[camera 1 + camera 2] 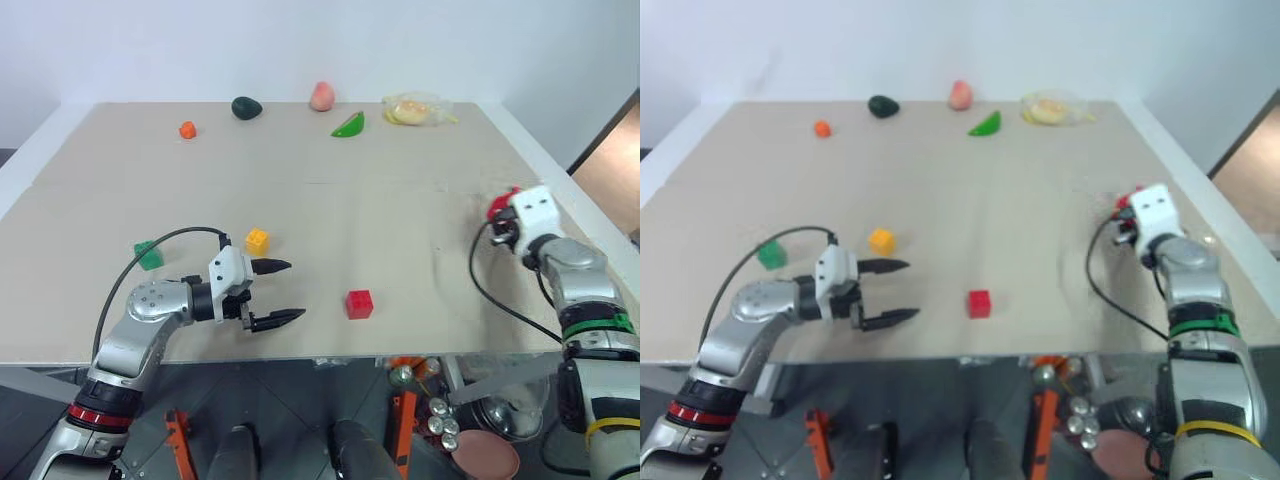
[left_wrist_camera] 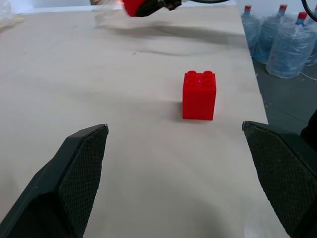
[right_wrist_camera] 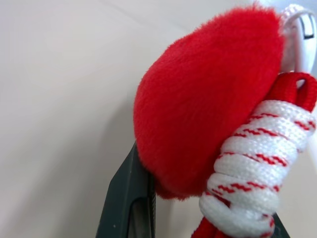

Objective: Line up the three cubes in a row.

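Note:
Three cubes lie apart on the tan table (image 1: 400, 210): green (image 1: 149, 255) at the left, yellow (image 1: 257, 241) near it, red (image 1: 359, 304) toward the front middle. My left gripper (image 1: 278, 293) is open just in front of the yellow cube, its jaws pointing level at the red cube (image 2: 199, 95), which stands a short way beyond its fingertips (image 2: 94, 144). At the table's right edge my right gripper (image 1: 500, 215) is opening around a red round fuzzy toy (image 3: 198, 99) with a red-and-white cord (image 3: 252, 163); one dark finger (image 3: 126, 198) shows beneath the toy.
Along the far edge lie a small orange ball (image 1: 187, 130), a dark green avocado-like toy (image 1: 246, 107), a peach-coloured toy (image 1: 321, 96), a green curved piece (image 1: 349, 125) and a clear bag of yellow items (image 1: 415, 109). Water bottles (image 2: 292, 44) stand on the floor beyond the table.

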Robot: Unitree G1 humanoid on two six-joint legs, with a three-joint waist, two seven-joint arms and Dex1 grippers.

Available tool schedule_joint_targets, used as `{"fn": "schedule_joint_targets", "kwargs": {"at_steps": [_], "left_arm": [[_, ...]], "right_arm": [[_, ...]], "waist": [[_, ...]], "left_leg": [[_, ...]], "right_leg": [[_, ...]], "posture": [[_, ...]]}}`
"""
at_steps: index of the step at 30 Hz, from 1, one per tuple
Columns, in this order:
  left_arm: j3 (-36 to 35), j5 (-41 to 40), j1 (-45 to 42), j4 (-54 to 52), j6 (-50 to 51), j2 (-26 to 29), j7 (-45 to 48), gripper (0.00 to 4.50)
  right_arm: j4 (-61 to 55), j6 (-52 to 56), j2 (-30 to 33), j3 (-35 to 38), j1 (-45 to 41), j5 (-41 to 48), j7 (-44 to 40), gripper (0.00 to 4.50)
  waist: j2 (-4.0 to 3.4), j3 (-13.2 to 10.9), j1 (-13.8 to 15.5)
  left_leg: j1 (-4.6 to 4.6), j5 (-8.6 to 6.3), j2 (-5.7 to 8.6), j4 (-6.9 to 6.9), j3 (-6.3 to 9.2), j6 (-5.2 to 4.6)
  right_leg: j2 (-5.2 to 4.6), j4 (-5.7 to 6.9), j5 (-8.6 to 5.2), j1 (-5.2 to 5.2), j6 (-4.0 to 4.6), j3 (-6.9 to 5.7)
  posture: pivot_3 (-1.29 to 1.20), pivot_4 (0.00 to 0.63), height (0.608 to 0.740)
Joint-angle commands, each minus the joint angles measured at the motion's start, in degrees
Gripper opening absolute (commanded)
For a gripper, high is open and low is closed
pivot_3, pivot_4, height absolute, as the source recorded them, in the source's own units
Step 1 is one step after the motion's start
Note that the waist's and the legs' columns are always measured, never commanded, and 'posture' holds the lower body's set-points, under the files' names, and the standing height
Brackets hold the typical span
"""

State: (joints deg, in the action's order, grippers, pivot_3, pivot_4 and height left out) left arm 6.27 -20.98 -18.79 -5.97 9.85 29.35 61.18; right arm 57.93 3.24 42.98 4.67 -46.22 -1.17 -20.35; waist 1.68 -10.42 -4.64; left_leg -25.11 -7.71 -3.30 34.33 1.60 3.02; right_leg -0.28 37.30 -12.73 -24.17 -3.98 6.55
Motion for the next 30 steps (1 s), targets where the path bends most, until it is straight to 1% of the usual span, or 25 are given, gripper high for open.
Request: {"fn": "schedule_joint_targets", "kwargs": {"at_steps": [1, 2, 4, 6, 9, 16, 18, 21, 23, 25, 28, 30], "left_arm": [[-0.4, -0.8, -1.4, -1.2, -0.4, -0.6, -0.2, 4.50], [-0.3, -0.7, -1.5, -1.1, -0.3, -0.7, -0.2, 4.50], [-0.2, -0.7, -1.6, -1.2, -0.2, -1.0, -0.2, 4.50], [-0.2, -0.7, -1.7, -1.2, -0.1, -1.2, -0.3, 4.50], [-0.4, -0.9, -1.4, -1.6, 0.2, -1.3, -0.5, 4.50], [-0.2, -1.2, -0.2, -2.8, 0.8, -1.5, -1.3, 4.50], [-0.2, -1.3, -0.1, -2.9, 0.9, -1.6, -1.4, 4.50], [-0.3, -1.5, 0.3, -3.3, 1.2, -1.7, -1.8, 4.50], [-0.4, -1.6, 0.7, -3.6, 1.4, -1.7, -2.0, 4.50], [-0.5, -1.7, 0.9, -3.6, 1.5, -1.6, -2.1, 4.50], [-1.4, -2.2, 1.5, -3.7, 1.6, -0.8, -1.8, 4.50], [-2.0, -2.9, 2.1, -4.0, 1.7, 0.1, -1.2, 4.50]], "right_arm": [[1.9, -0.7, 1.0, 2.8, 0.1, 0.0, 6.4, 1.74], [1.7, -0.5, 0.5, 3.7, 0.2, 1.2, 6.0, 1.99], [0.8, 0.2, -0.6, 5.3, 0.4, 3.1, 5.1, 2.82], [-0.5, 0.5, -1.5, 6.2, 0.5, 4.2, 4.7, 3.40], [-2.7, 1.4, -2.5, 7.4, 0.1, 5.5, 5.1, 4.45], [-9.3, 1.7, -4.6, 10.9, -1.4, 9.9, 4.7, 4.45], [-12.9, 2.8, -5.4, 13.3, -2.5, 13.9, 1.7, 4.45], [-19.3, 4.3, -6.0, 13.2, -2.4, 16.8, -3.2, 4.45], [-25.2, 6.6, -6.4, 12.6, -1.2, 19.7, -8.0, 4.45], [-32.8, 9.7, -5.8, 11.0, 1.7, 23.1, -15.4, 4.45], [-43.1, 14.0, -1.4, 6.6, 9.6, 25.3, -28.4, 4.45], [-47.4, 16.5, 1.6, 4.6, 13.7, 26.2, -33.8, 4.45]], "waist": [[0.00, 0.0, -0.2], [-0.01, 0.0, -0.4], [-0.02, 0.0, -0.9], [-0.02, 0.0, -1.2], [-0.02, 0.0, -1.3], [-0.04, 0.0, -1.3], [-0.07, 0.0, -1.3], [-0.08, 0.0, -1.3], [-0.09, 0.0, -1.2], [-0.09, 0.0, -1.1], [-0.09, 0.0, -0.7], [-0.10, 0.0, -0.2]], "left_leg": [[0.01, 0.00, 0.00, 0.00, -0.01, 0.00], [0.02, 0.00, 0.00, 0.00, -0.03, 0.00], [0.04, 0.01, 0.04, 0.01, -0.06, -0.02], [0.06, 0.03, 0.06, 0.05, -0.05, -0.04], [0.08, 0.03, 0.07, 0.07, -0.06, -0.05], [0.04, 0.04, 0.10, 0.06, -0.04, -0.07], [0.04, 0.04, 0.10, 0.04, -0.04, -0.07], [0.04, 0.04, 0.10, 0.04, -0.03, -0.07], [0.03, 0.04, 0.09, 0.04, -0.02, -0.07], [0.03, 0.04, 0.09, 0.04, -0.02, -0.07], [0.00, 0.03, 0.09, 0.02, 0.00, -0.09], [0.02, -0.04, 0.08, 0.01, 0.08, -0.16]], "right_leg": [[0.00, 0.00, 0.01, 0.00, 0.00, 0.02], [0.00, 0.00, 0.01, 0.00, 0.00, 0.04], [0.00, 0.00, 0.08, 0.01, -0.08, 0.14], [0.00, 0.00, 0.11, 0.06, -0.13, 0.15], [0.00, 0.00, 0.14, 0.07, -0.17, 0.18], [0.00, 0.00, 0.12, 0.06, -0.21, 0.19], [0.00, 0.00, 0.12, 0.05, -0.21, 0.19], [0.00, 0.00, 0.12, 0.05, -0.21, 0.18], [0.00, 0.00, 0.12, 0.06, -0.21, 0.18], [0.00, 0.00, 0.12, 0.05, -0.22, 0.18], [0.00, 0.00, 0.08, 0.05, -0.25, 0.15], [0.00, 0.00, -0.10, 0.13, -0.20, 0.07]], "posture": [[0.00, 0.150, 0.740], [0.00, 0.150, 0.740], [0.00, 0.150, 0.740], [0.00, 0.150, 0.740], [0.00, 0.150, 0.740], [0.00, 0.150, 0.740], [0.00, 0.150, 0.740], [0.00, 0.150, 0.740], [0.00, 0.150, 0.740], [0.00, 0.150, 0.740], [0.00, 0.150, 0.740], [0.00, 0.150, 0.740]]}}
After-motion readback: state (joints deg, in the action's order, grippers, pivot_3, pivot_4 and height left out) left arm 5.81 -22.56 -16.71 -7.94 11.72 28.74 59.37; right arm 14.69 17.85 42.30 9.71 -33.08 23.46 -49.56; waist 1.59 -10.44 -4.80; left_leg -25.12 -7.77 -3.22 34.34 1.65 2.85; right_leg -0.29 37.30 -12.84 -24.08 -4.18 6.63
